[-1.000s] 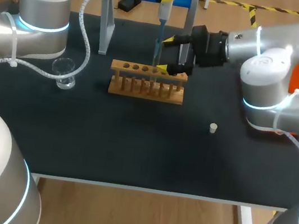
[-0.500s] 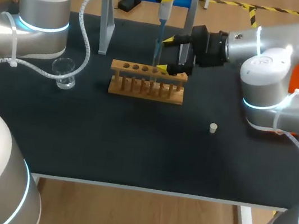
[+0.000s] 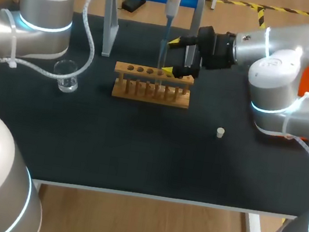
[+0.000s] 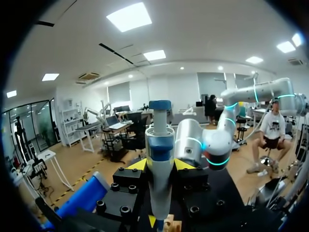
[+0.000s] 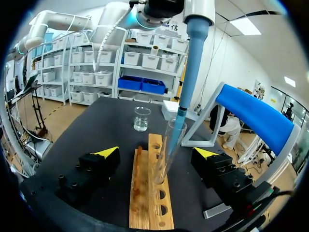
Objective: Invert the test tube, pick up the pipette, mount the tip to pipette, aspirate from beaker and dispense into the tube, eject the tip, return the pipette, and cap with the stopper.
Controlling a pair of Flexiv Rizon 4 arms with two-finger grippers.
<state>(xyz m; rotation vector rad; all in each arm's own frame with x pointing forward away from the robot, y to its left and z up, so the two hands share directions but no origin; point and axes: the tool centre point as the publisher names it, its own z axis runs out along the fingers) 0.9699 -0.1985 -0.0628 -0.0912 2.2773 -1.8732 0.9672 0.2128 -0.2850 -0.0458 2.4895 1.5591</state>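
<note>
A: Left end effector (image 4: 160, 165)?
B: Clamped on the pipette (image 4: 159, 145) — a smooth blue-and-white barrel, upright. Its slim tapered tip dips into the mouth of the clear glass test tube (image 5: 170, 150).
A: Tube position?
B: Standing in the wooden rack (image 5: 147, 203), between the wide-spread fingers of the right end effector (image 5: 157, 152) — neither touches it.
A: Remainder?
B: Clear round beaker (image 3: 67, 74) left of the rack on the matte black tabletop (image 3: 137, 148); small pale stopper (image 3: 220, 132) alone to its right.
</note>
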